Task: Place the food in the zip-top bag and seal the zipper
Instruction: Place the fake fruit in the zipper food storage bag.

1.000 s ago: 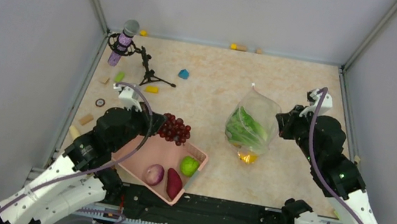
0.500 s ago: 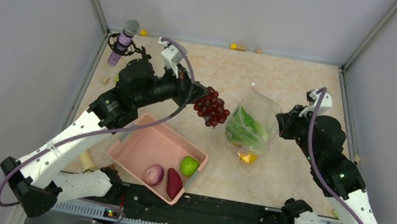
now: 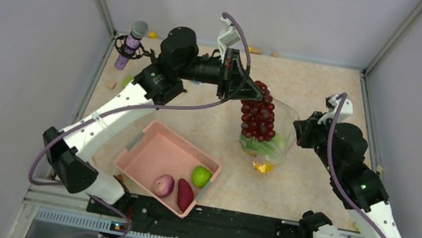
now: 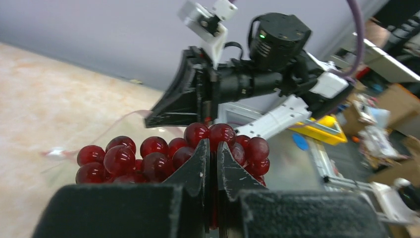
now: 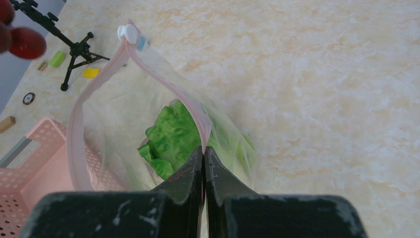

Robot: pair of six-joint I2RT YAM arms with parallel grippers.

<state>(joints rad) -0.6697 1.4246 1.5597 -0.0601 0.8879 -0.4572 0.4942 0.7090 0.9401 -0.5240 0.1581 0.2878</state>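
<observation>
Left gripper (image 4: 211,144): clenched on the top of the dark grapes (image 3: 259,116), the bunch hanging over the open mouth of the zip-top bag (image 3: 288,115). Right gripper (image 5: 203,151): pinched tight on the zipper (image 5: 72,139) at the bag's near rim, with lettuce (image 5: 171,134) and lemon (image 3: 263,166) inside the bag. Pink basket (image 3: 151,148): holds green fruit (image 3: 201,176), purple onion (image 3: 164,185) and sweet potato (image 3: 184,194)

Lighting: bright, even, diffuse, from overhead. Shadows: soft and faint, beside the pink basket (image 3: 145,140) on the table (image 3: 330,94). Glare: small white highlights on the grapes (image 4: 153,147); faint sheen on the zip-top bag (image 5: 114,124). Focus: top view sharp; left wrist view's background blurred; nearest foreground soft in both wrist views.
</observation>
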